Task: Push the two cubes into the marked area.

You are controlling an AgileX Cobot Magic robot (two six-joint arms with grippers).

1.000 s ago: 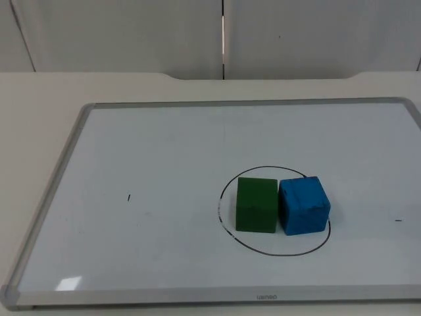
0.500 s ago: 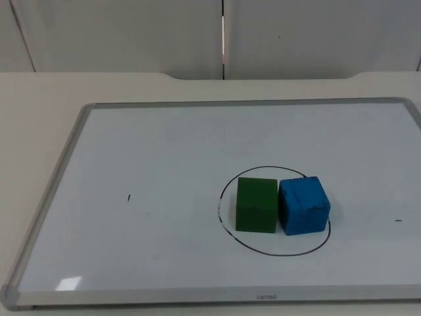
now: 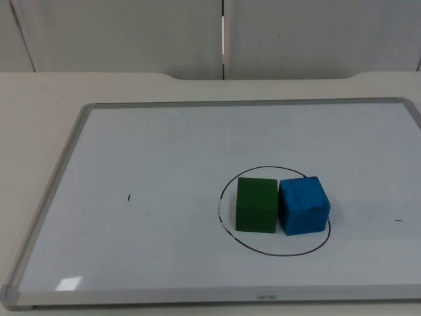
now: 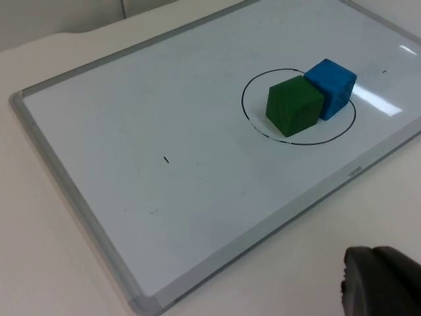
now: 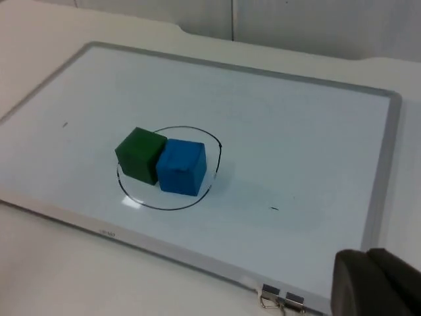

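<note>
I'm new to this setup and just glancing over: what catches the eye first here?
A green cube and a blue cube sit side by side, touching, inside a black drawn circle on a whiteboard. They are the only colour on the board, toward its near right part.

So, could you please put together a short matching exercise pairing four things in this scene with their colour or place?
Things:
1. green cube
2. blue cube
3. drawn circle
4. whiteboard

Descriptions:
A. lies flat on the white table, grey frame around it
B. black line ringing both cubes
C. in the ring, on the picture's left in the top view
D. in the ring, on the picture's right in the top view

Pairs: 1-C, 2-D, 3-B, 4-A
</note>
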